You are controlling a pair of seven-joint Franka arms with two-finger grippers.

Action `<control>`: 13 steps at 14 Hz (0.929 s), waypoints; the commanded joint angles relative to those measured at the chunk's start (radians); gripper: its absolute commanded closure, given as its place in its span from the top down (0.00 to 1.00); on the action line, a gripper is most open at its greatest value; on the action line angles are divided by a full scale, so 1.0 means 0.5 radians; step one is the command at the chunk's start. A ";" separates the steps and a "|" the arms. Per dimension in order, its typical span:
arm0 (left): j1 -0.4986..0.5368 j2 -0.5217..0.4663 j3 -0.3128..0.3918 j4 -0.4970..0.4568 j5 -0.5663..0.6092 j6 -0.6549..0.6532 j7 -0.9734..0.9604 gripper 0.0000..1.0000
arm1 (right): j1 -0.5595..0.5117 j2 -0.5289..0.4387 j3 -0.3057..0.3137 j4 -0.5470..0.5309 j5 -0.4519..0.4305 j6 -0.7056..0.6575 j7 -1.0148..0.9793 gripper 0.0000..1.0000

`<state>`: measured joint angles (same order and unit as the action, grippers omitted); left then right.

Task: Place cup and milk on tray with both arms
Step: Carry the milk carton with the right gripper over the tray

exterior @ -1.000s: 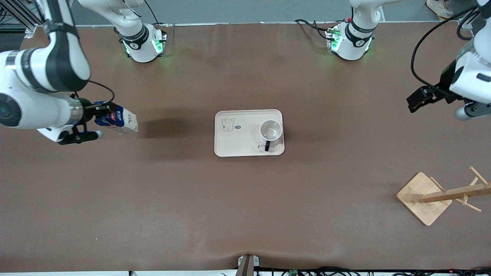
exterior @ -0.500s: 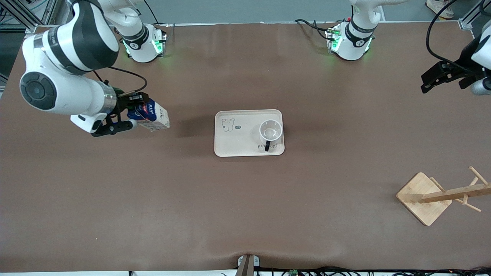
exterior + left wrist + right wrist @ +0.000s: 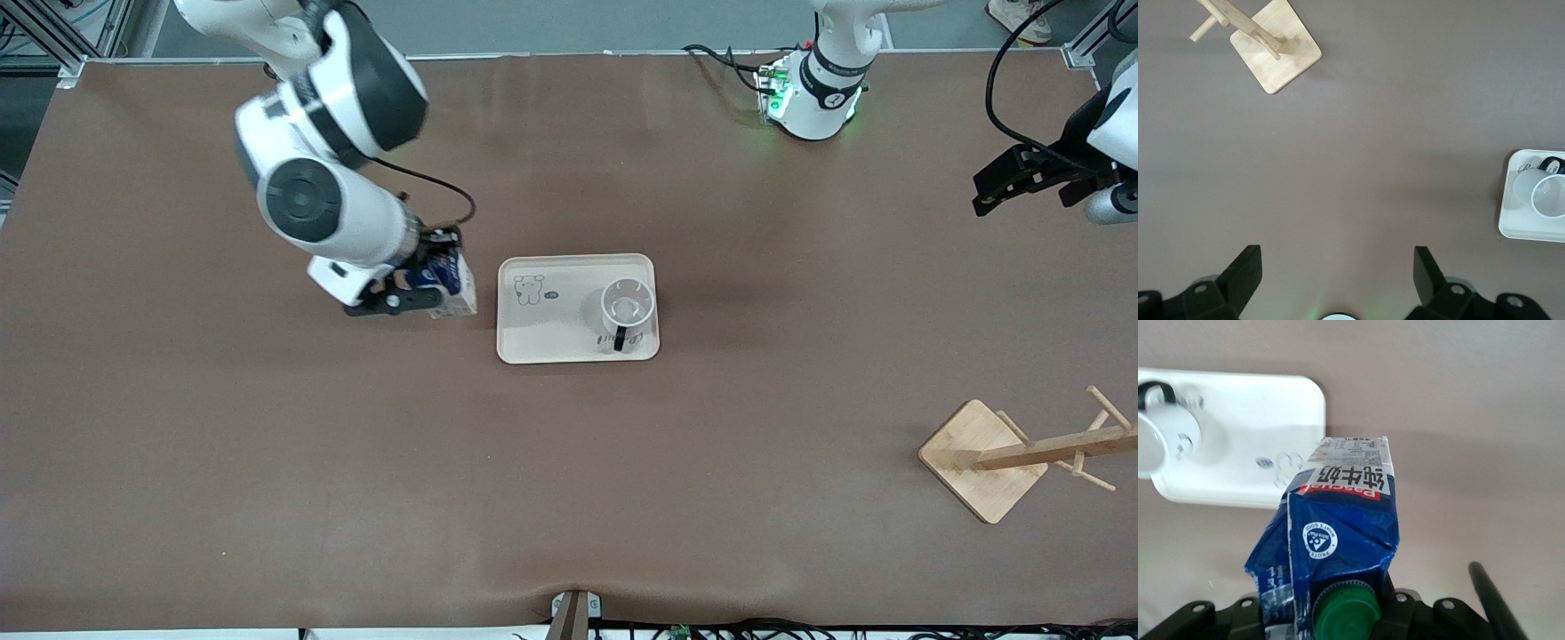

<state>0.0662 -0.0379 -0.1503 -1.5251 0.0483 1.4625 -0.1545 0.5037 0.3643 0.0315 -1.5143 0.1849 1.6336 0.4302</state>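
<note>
One of the two things is already home: the cup [image 3: 628, 305] stands upright on the tray [image 3: 551, 333], at the end toward the left arm, its black handle turned toward the front camera. What has changed in the last second is the milk [image 3: 447, 286]: the right gripper [image 3: 425, 277], clenched on the carton's gabled top, has swept it in from well out toward the right arm's end of the table, and it now hangs tilted in the air just beside the tray's rim, not yet over it. I'd judge only a short carry and a lowering remain. The tray's bear-drawing end, away from the cup, lies bare and looks roomy enough for the carton. The left gripper [image 3: 1022, 178] has pulled back and waits with its jaws spread wide and empty, well clear of the tray, up over the table's end near the wooden rack [image 3: 996, 458].
</note>
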 commanded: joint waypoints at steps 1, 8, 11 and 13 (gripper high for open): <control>0.000 -0.026 0.012 -0.033 -0.029 -0.013 0.008 1.00 | 0.124 0.206 -0.023 0.206 0.020 0.079 0.149 0.00; 0.027 -0.022 0.021 -0.027 -0.026 -0.038 0.011 1.00 | 0.306 0.391 -0.023 0.270 0.004 0.233 0.250 0.00; 0.033 -0.022 0.021 -0.027 -0.023 -0.038 0.011 1.00 | 0.336 0.434 -0.023 0.264 0.004 0.356 0.263 0.00; 0.030 -0.022 0.021 -0.024 -0.023 -0.035 0.014 1.00 | 0.343 0.452 -0.023 0.261 0.017 0.356 0.266 0.00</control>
<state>0.0804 -0.0377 -0.1443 -1.5326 0.0483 1.4523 -0.1570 0.6602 0.5713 0.0294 -1.4113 0.1849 1.8153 0.5428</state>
